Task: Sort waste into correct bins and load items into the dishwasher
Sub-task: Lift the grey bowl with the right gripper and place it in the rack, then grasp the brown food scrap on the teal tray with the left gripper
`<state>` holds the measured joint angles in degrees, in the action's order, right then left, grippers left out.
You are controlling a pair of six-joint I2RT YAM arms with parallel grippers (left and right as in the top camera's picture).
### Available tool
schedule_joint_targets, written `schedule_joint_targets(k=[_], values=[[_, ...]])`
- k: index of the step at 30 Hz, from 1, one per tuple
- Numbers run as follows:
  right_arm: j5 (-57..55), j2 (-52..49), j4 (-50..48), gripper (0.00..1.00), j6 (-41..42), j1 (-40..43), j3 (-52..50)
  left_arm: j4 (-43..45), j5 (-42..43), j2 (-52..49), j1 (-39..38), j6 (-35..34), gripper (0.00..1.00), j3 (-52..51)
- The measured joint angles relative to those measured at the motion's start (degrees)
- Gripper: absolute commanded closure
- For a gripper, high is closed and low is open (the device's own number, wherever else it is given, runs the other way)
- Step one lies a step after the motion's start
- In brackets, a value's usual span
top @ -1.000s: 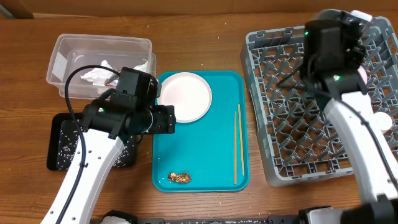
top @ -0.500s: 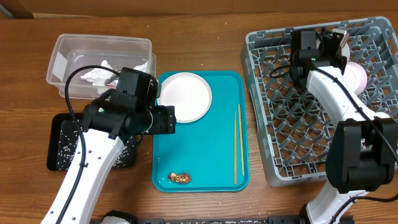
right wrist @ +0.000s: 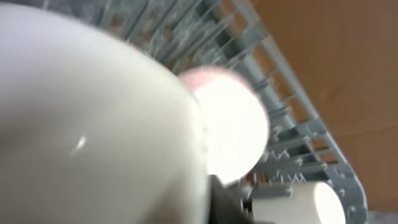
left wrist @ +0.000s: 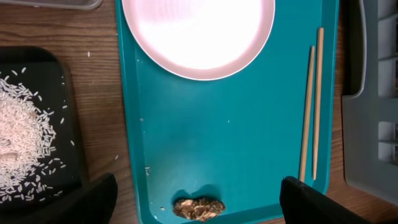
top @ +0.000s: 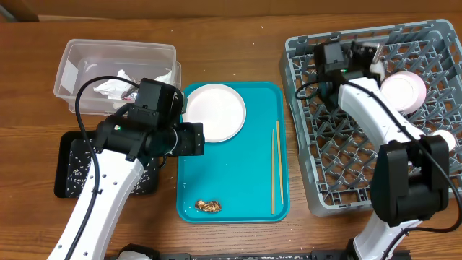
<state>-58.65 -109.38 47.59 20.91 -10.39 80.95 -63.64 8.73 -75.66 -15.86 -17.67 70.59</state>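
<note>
A teal tray (top: pixel 238 166) holds a pink plate (top: pixel 214 112), a pair of chopsticks (top: pixel 275 166) and a brown food scrap (top: pixel 209 206). My left gripper (top: pixel 193 139) hovers over the tray's left side. In the left wrist view my left gripper (left wrist: pixel 199 202) is open, with the scrap (left wrist: pixel 198 208) between its fingers and below them. My right gripper (top: pixel 361 54) is over the back left of the grey dish rack (top: pixel 346 144). Its jaws do not show. A pink bowl (top: pixel 403 90) and a white cup (top: pixel 451 141) sit in the rack.
A clear bin (top: pixel 115 68) with crumpled paper stands at the back left. A black tray (top: pixel 72 166) with rice lies in front of it. The right wrist view is blurred; a large white shape (right wrist: pixel 93 124) fills its left side.
My right arm has swung left across the rack, away from the pink bowl, which now shows whole. The left arm has not moved.
</note>
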Motion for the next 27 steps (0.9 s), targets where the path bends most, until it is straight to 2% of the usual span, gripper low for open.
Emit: schedule_joint_targets(k=[6,8,14,19,27], values=[[10.3,-1.4,6.5,0.71,0.1,0.3,-0.2,-0.1,0.0,0.0,0.0,0.0,0.14,0.0],[11.2,-1.3,7.9,0.63,0.9,0.5,0.0,-0.3,0.0,0.0,0.0,0.0,0.14,0.0],[16.5,0.4,13.6,0.5,2.4,0.6,0.0,-1.2,0.0,0.0,0.0,0.0,0.12,0.0],[21.5,8.8,17.6,0.39,2.7,0.9,3.0,-1.6,0.0,0.0,0.0,0.0,0.1,0.0],[32.4,26.3,22.1,0.16,2.9,4.0,8.1,-3.0,0.0,-0.4,0.0,0.2,0.11,0.0]])
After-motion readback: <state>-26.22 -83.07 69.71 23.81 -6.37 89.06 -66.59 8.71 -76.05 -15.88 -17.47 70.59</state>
